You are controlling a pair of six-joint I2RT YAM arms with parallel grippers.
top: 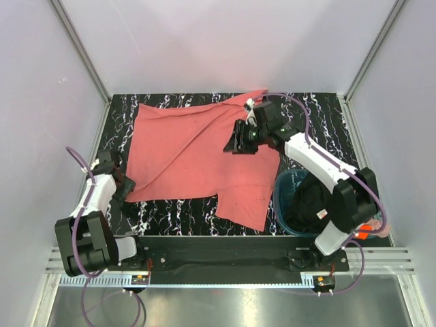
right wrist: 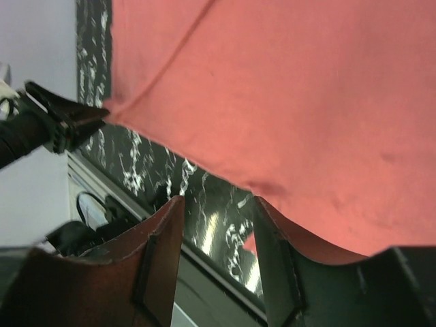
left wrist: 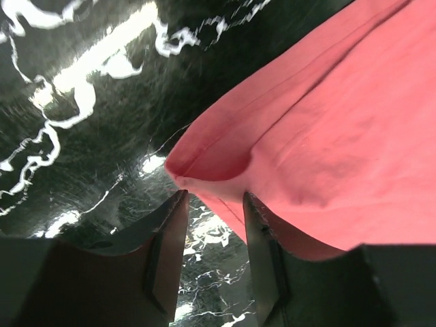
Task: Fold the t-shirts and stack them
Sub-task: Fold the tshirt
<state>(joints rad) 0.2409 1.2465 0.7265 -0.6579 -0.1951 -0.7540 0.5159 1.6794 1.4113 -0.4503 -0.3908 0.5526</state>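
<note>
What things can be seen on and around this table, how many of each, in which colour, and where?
salmon-red t-shirt: one, salmon-red, spread over the table's middle
black t-shirt: one, black with a small red mark, inside the basket
basket: one, teal, table's near right corner
orange thing: one, orange, inside the basket, mostly hidden
table: one, black with white veins
left arm, right arm: two, white and black
left end effector: black, open, at the salmon-red shirt's near left corner
right end effector: black, open, over that shirt's far right part

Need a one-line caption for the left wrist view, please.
Left gripper, jaws open, poised at a corner of the salmon-red t-shirt on the black marbled table.
</note>
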